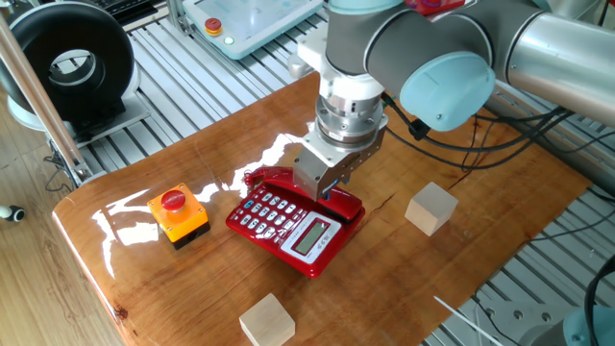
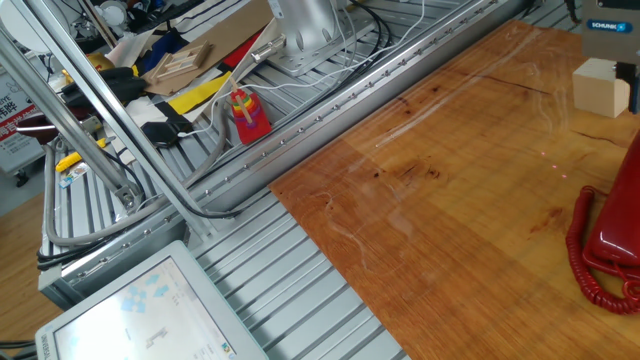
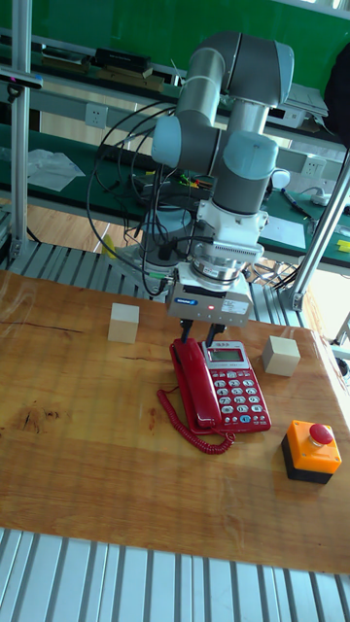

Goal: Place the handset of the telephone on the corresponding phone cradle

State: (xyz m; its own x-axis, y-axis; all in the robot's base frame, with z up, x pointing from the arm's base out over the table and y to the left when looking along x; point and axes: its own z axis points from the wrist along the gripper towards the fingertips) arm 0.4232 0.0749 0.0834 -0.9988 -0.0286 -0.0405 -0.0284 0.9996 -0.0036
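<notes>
The red telephone [image 1: 288,227] [image 3: 239,395] sits mid-table with its keypad and grey screen facing up. The red handset [image 1: 342,205] [image 3: 192,383] lies along the phone cradle beside the keypad, covering it. Its coiled cord [image 3: 187,429] [image 2: 590,272] curls on the wood next to the base. My gripper [image 1: 323,190] [image 3: 199,335] hangs just above the handset's far end, open, with its fingers either side and nothing held. In the other fixed view only the gripper's body [image 2: 610,20] and a finger show at the top right.
An orange box with a red button [image 1: 178,213] [image 3: 311,452] stands near the phone. Two wooden cubes [image 1: 430,208] [image 1: 267,322] [image 3: 124,323] lie around it. Metal slats and cables border the wooden table [image 2: 450,200].
</notes>
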